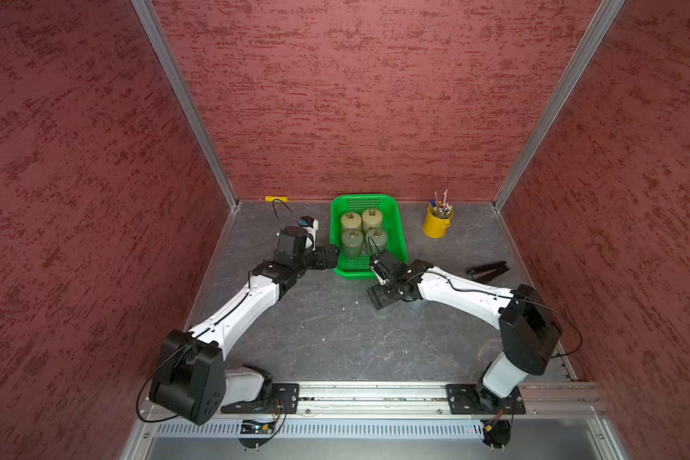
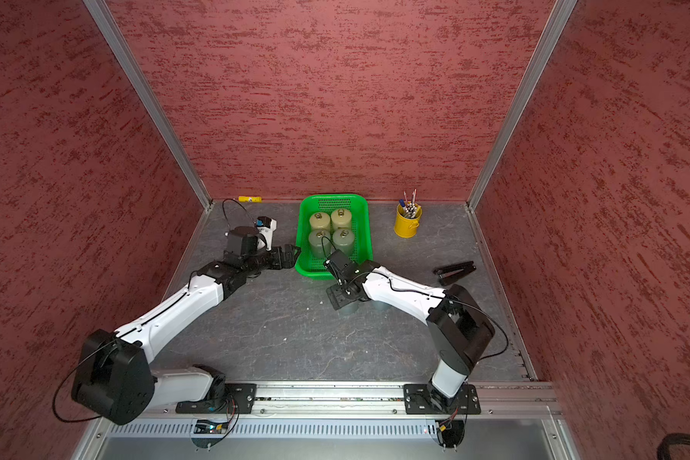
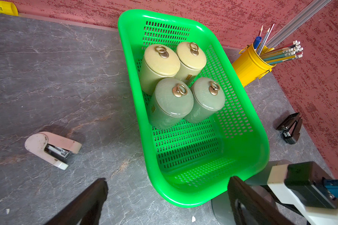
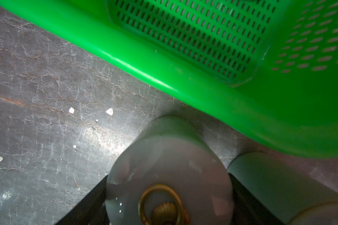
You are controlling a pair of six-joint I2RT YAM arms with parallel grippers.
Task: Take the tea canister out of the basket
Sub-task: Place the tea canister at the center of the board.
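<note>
The green basket [image 1: 355,265] [image 2: 315,267] [image 3: 183,144] [image 4: 183,29] stands at the back middle of the table. Several lidded tea canisters stand in its far half, two cream [image 3: 160,64] [image 3: 191,56] and two grey-green [image 3: 172,99] [image 3: 207,95]. On the table just in front of the basket, my right gripper [image 1: 381,298] [image 4: 168,179] is shut on a pale grey tea canister [image 4: 168,155], its fingers on both sides of the lid. A second canister [image 4: 271,179] [image 1: 417,304] stands right beside it. My left gripper [image 1: 329,257] [image 3: 168,180] is open and holds nothing at the basket's near left corner.
A yellow bucket of pencils [image 1: 437,223] [image 3: 248,66] stands right of the basket. A black stapler [image 1: 488,270] lies near the right wall. A pale pink stapler [image 3: 53,148] lies left of the basket. A yellow tube [image 1: 275,198] rests against the back wall.
</note>
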